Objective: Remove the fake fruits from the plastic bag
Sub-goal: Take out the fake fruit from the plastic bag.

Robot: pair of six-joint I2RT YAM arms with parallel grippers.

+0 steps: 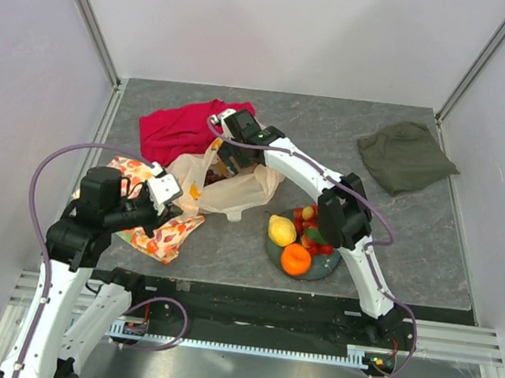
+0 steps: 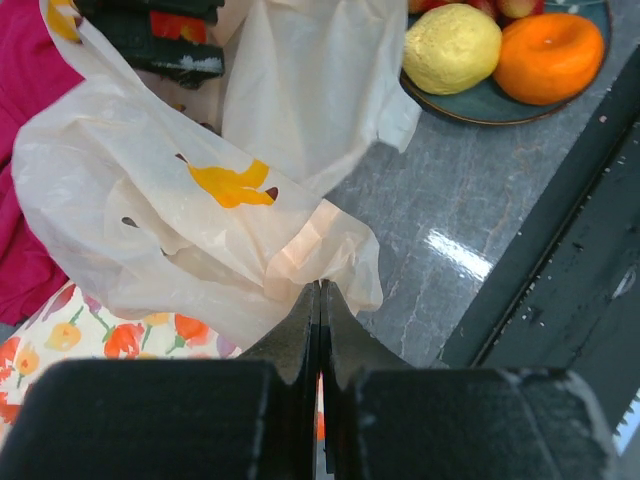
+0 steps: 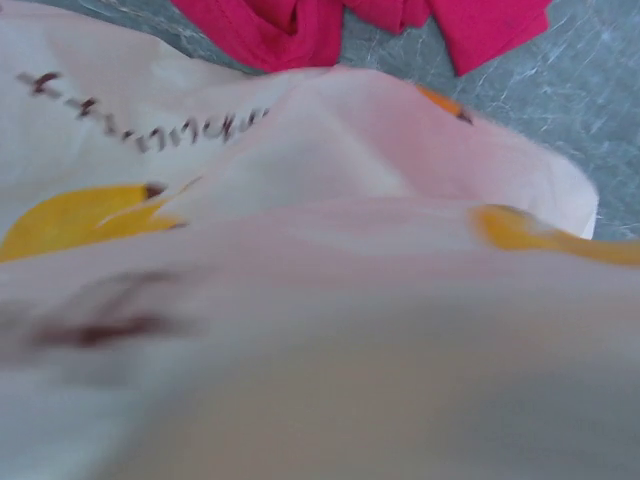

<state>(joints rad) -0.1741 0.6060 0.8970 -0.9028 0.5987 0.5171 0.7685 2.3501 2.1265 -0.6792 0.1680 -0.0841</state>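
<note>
Grey stone-look tabletop (image 1: 411,250) is walled in L, R and at the back, with a black rail along the near edge. Open surface lies at the far side and btwn the olive cloth (image 1: 407,155) far R and the plate (image 1: 327,270).

The plate sits near-centre and holds the fake fruits (image 1: 306,221): yellow one (image 1: 281,230), orange one (image 1: 295,260), red ones behind. The plastic bag (image 1: 234,191) lies crumpled just L of the plate without touching it. Its far end is against the red cloth (image 1: 182,125) and its near-L edge is over the flowered cloth (image 1: 151,227). Something dark shows at the bag's mouth, poss. a fruit, can't tell.

The L arm is bent low, and the left gripper (image 2: 320,292) is clenched on a fold of the bag's near edge. The R arm reaches across above the plate, and the right gripper (image 1: 226,160) dips into the bag's far end. Its own cam sees mostly the bag's film, with red cloth and tabletop beyond, so its jaws can't be judged.
</note>
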